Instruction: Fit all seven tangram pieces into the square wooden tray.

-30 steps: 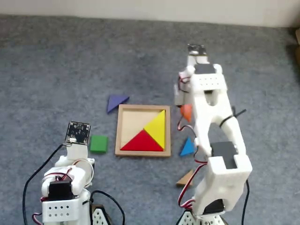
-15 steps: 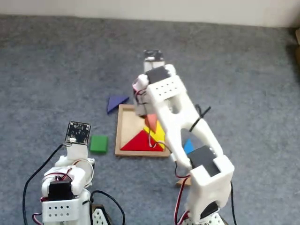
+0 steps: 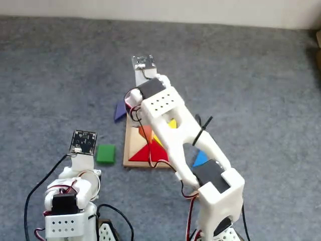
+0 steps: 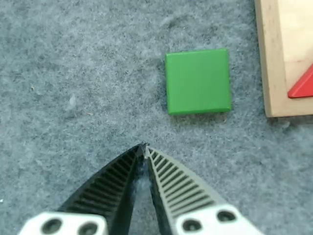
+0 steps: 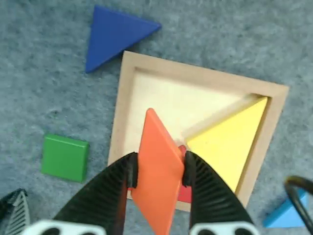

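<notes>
The left pincer (image 4: pixel 143 152) hangs low over the grey-carpeted bench (image 3: pixel 60 65), its ribbed fingers pressed together with nothing between them. Just beyond its tips lies the green square (image 4: pixel 197 81), flat on the bench and a little apart from the left rim of the square wooden tray (image 4: pixel 272 58). Inside the tray a red triangle (image 4: pixel 303 84) fills the near part and a yellow triangle (image 5: pixel 232 142) the right part, while the far-left area is bare wood. A light blue triangle (image 3: pixel 200 159) lies on the bench just right of the tray. The right pincer (image 5: pixel 159 164) is above the tray, pinching an orange parallelogram (image 5: pixel 156 176) by its long edges. Farther on, a dark blue triangle (image 5: pixel 112 34) rests near the tray's far-left corner.
</notes>
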`<action>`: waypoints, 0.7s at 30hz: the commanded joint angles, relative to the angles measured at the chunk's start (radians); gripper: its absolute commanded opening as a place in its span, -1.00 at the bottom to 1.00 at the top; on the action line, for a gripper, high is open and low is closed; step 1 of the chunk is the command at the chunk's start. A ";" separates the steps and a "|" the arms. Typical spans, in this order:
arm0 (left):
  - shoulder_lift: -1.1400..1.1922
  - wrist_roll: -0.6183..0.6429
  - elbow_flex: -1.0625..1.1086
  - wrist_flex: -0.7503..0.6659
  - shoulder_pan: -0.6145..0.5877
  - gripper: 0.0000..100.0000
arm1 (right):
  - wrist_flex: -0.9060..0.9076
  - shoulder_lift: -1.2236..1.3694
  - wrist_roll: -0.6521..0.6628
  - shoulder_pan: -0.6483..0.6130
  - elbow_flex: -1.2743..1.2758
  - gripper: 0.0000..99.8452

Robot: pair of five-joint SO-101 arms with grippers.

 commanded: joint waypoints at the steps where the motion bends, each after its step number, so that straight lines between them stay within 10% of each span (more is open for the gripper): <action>1: -0.035 -0.002 0.021 0.006 -0.019 -0.97 | -0.024 -0.010 -0.101 -0.021 -0.045 -0.87; 8: -0.035 -0.002 0.021 0.006 -0.019 -0.97 | -0.035 -0.010 -0.049 -0.013 -0.045 -0.87; 21: -0.035 -0.002 0.021 0.006 -0.019 -0.97 | -0.099 -0.007 0.802 0.070 0.028 -0.87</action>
